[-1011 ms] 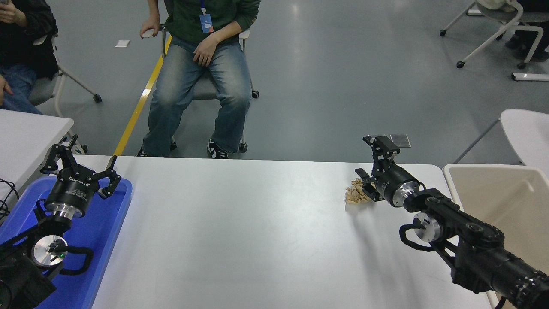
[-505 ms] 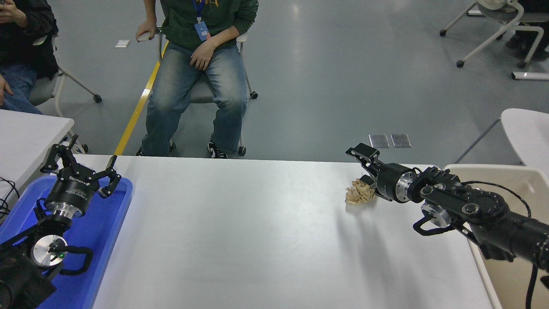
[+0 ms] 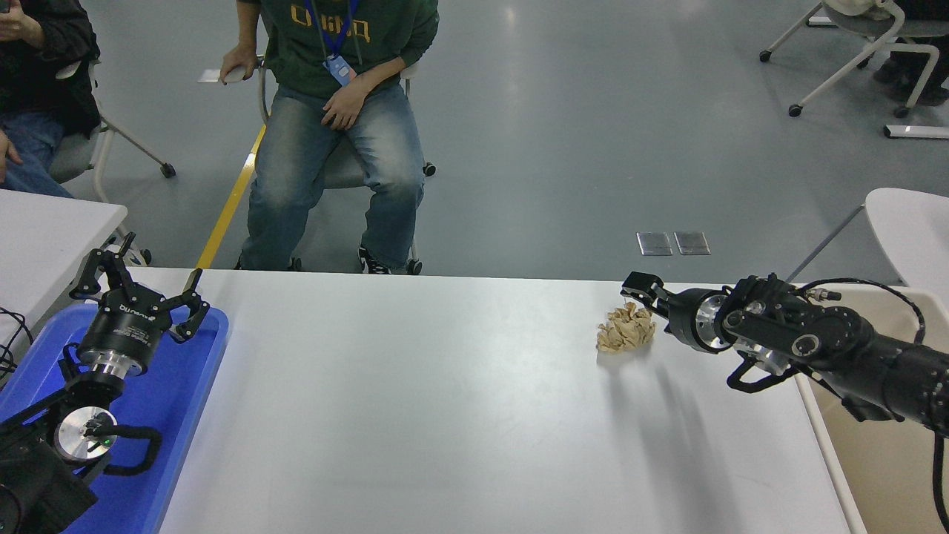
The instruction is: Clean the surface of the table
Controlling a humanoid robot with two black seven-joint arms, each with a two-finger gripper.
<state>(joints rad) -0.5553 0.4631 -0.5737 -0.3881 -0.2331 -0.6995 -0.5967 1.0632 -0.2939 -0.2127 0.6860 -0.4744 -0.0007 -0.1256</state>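
The table surface (image 3: 445, 400) is a wide white top. A crumpled brown paper wad (image 3: 626, 328) lies on it near the far right. My right gripper (image 3: 643, 295) reaches in from the right, slanting down and pointing left, its tips just at the wad's upper right edge. It looks open and holds nothing. My left gripper (image 3: 137, 285) is parked open above the blue tray (image 3: 189, 386) at the lower left.
A beige bin (image 3: 882, 467) stands against the table's right edge, under my right arm. A seated person (image 3: 334, 133) faces the far edge. Another person (image 3: 37, 67) sits at the top left. A small white table (image 3: 44, 230) adjoins on the left.
My right arm has swung lower and to the right, and the gripper has turned to slant down and drawn back from over the wad to its right side. The seated person has shifted left.
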